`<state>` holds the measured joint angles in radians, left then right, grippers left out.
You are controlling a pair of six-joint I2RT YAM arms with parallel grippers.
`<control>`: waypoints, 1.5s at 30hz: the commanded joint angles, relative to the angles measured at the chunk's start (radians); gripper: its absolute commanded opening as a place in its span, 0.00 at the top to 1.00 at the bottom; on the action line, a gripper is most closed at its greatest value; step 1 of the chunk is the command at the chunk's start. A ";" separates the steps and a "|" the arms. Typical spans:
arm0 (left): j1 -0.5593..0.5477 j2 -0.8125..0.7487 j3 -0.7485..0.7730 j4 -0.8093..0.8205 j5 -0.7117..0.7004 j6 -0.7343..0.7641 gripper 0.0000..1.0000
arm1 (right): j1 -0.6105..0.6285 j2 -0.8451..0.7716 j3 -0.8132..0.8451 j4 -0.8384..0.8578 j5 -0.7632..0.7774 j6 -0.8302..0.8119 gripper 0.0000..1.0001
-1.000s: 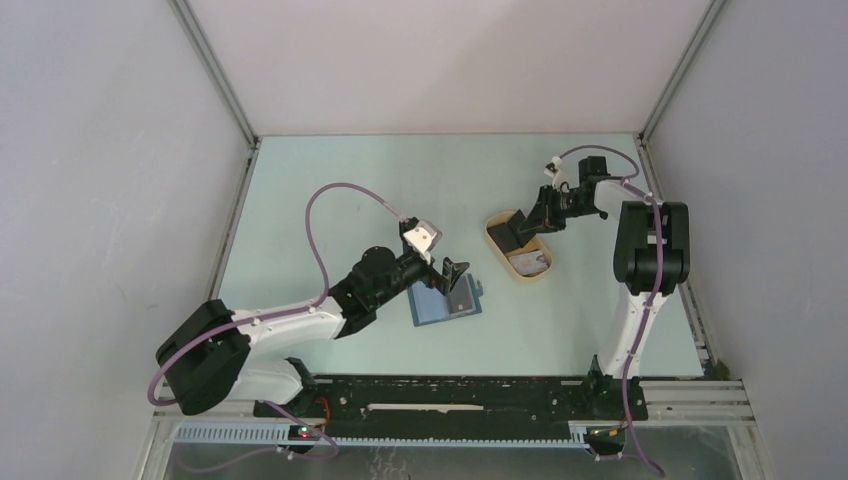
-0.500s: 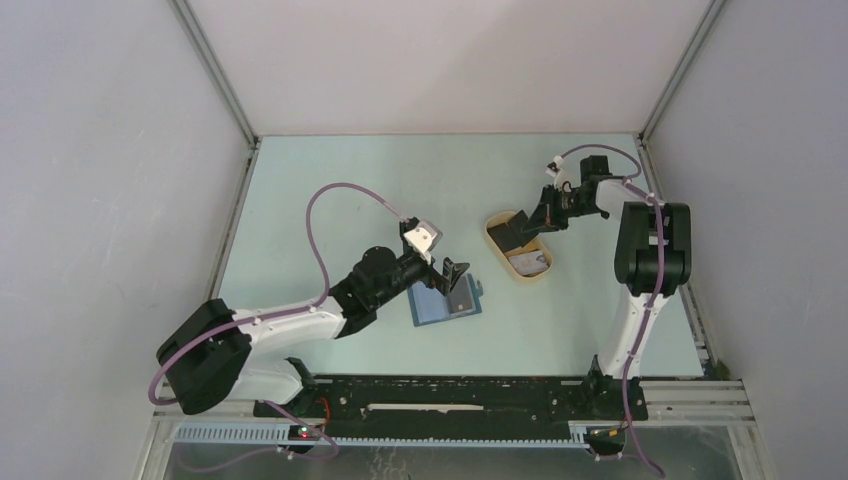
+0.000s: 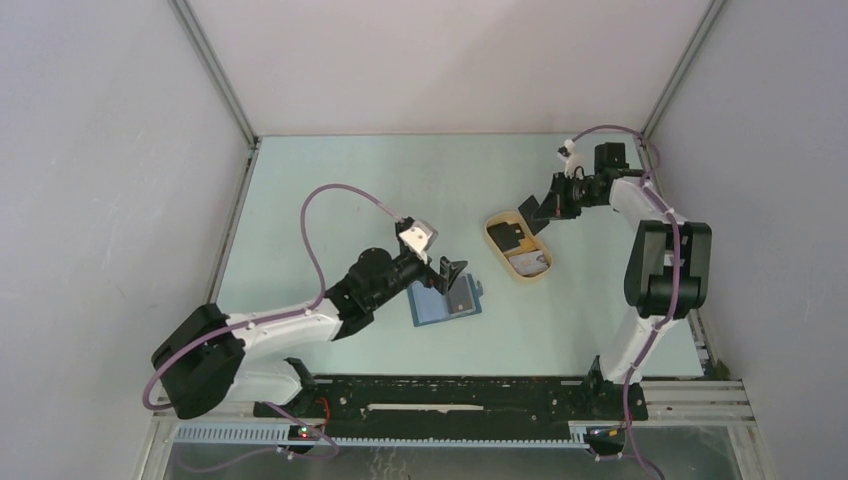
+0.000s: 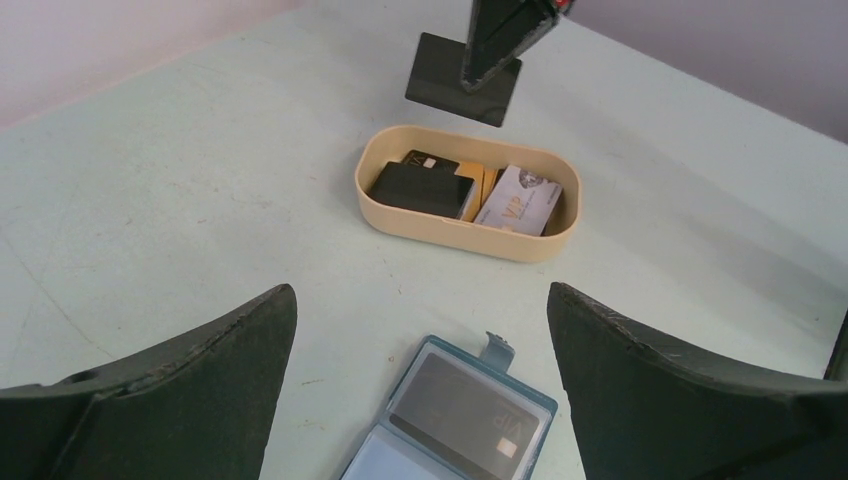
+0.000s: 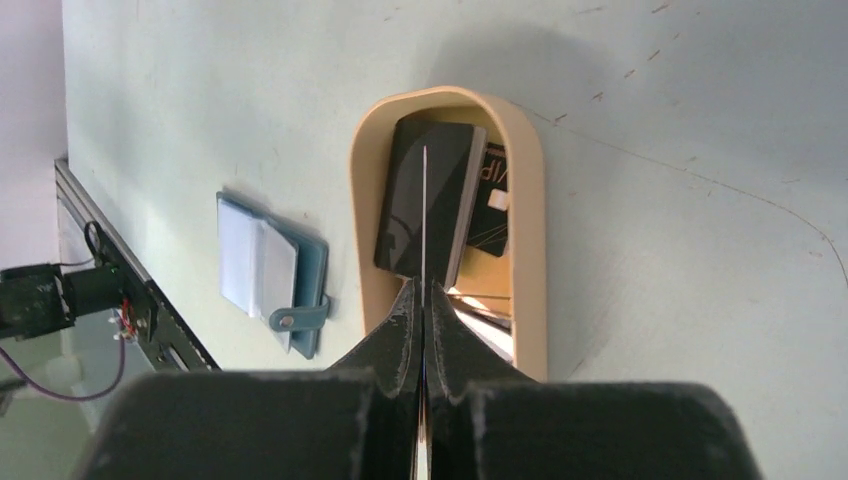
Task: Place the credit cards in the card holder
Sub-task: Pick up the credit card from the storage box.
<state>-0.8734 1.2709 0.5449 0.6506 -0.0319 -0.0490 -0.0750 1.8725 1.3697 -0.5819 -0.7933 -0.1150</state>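
1 black card [image 4: 435, 75] lifted off tray [image 4: 460, 233] since prev | R gripper [image 5: 422, 298] pinching it | L gripper [image 4: 420, 293] spread, unmoved

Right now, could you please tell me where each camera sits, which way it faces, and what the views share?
Top external: high behind the robot, looking down on the table; both pincers show, left pincer open, right pincer shut on a black card.
Left wrist: just above the card holder, facing the beige tray; its own spread fingers frame the bottom.
Right wrist: above the tray, looking down along its shut fingers, the card edge-on between them.
Shared: tray and card holder appear in all three.
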 commanded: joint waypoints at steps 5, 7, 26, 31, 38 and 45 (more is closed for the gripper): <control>0.021 -0.224 -0.081 0.033 0.004 -0.176 0.00 | 0.045 -0.339 -0.080 -0.023 -0.051 -0.146 1.00; 0.022 -0.269 -0.101 0.046 0.050 -0.255 0.00 | 0.059 -0.459 -0.113 -0.021 -0.062 -0.168 1.00; -0.084 -0.232 -0.317 0.743 0.116 -0.689 0.00 | 0.266 -0.938 -0.598 0.669 -0.508 0.360 1.00; -0.116 -0.131 -0.251 0.757 0.068 -0.645 0.03 | 0.304 -0.879 -0.598 0.717 -0.531 0.463 1.00; -0.116 -0.018 -0.180 0.775 0.062 -0.662 0.25 | 0.366 -0.826 -0.598 0.729 -0.532 0.475 1.00; -0.118 0.055 -0.155 0.849 0.081 -0.699 0.42 | 0.372 -0.813 -0.599 0.731 -0.518 0.485 1.00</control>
<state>-0.9863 1.2907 0.3382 1.4017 0.0547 -0.7307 0.2901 1.0580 0.7448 0.1081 -1.3079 0.3412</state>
